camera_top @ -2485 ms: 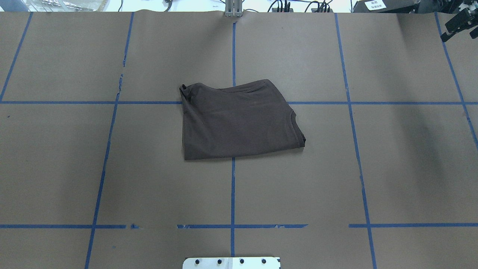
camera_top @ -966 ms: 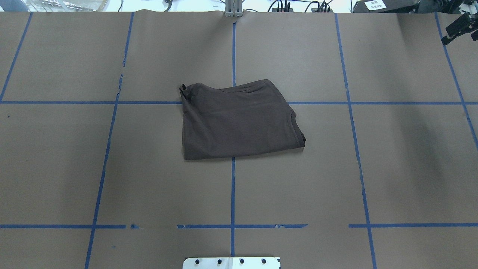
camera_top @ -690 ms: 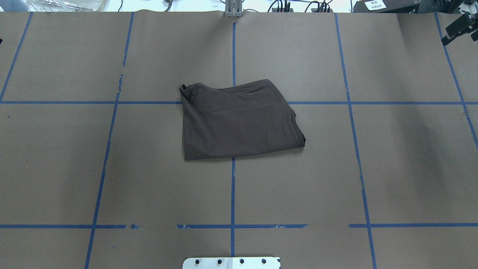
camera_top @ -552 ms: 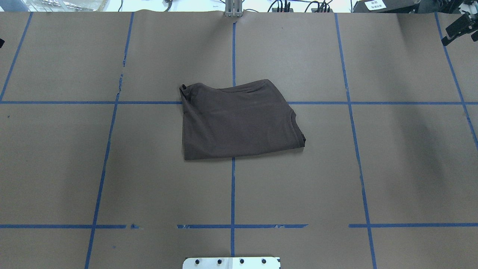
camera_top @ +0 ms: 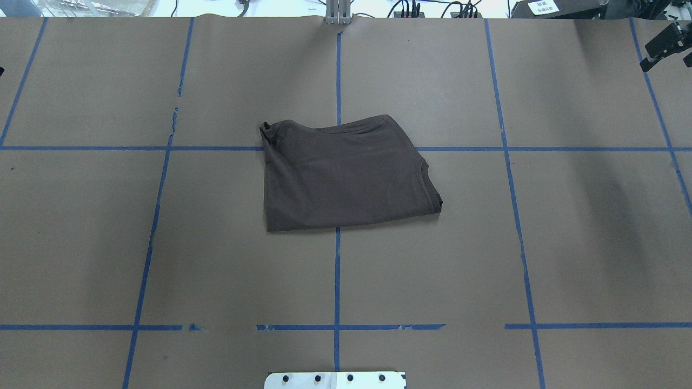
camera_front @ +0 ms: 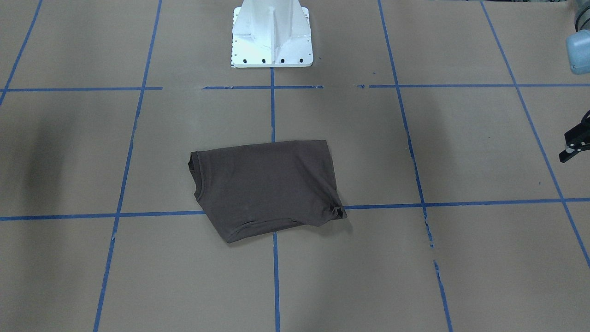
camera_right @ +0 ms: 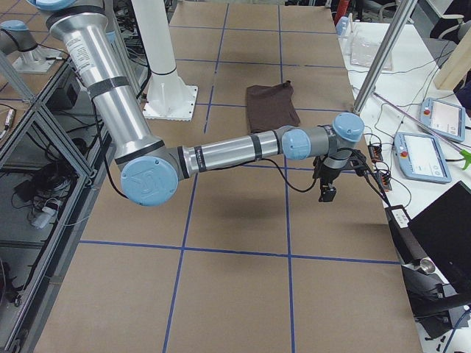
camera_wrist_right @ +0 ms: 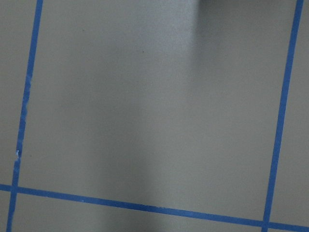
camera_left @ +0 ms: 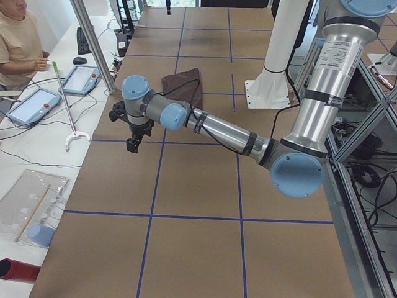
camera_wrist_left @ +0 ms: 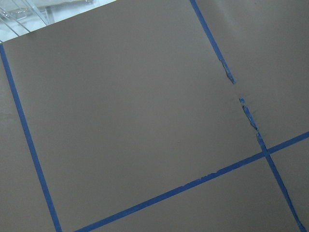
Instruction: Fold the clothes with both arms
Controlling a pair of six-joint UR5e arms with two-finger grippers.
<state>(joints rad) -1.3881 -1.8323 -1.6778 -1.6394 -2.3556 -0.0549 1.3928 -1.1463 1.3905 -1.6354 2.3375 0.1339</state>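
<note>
The dark brown-grey T-shirt (camera_top: 346, 175) lies folded into a rough rectangle at the middle of the table, its ribbed collar (camera_top: 430, 186) at the right side in the overhead view. It also shows in the front view (camera_front: 265, 186) and in both side views (camera_left: 184, 87) (camera_right: 271, 107). My left gripper (camera_front: 569, 154) hangs over the table's left end (camera_left: 133, 146), far from the shirt. My right gripper (camera_top: 651, 56) hangs over the far right end (camera_right: 327, 195), also far from it. Only edge slivers of both show in the overhead view, but both are open. Both wrist views show bare paper and tape, and the left one also the table's edge and clear plastic beyond it.
Brown paper with blue tape grid lines (camera_top: 337, 270) covers the table. The white pedestal base (camera_front: 272, 41) stands at the robot's side. A metal post (camera_top: 338, 11) stands at the far edge. An operator (camera_left: 18, 43) and tablets (camera_left: 79, 79) are beyond the far edge.
The shirt has not moved. My right gripper has shifted slightly at the top right corner of the overhead view. A sliver of the left gripper has come in at that view's left edge.
</note>
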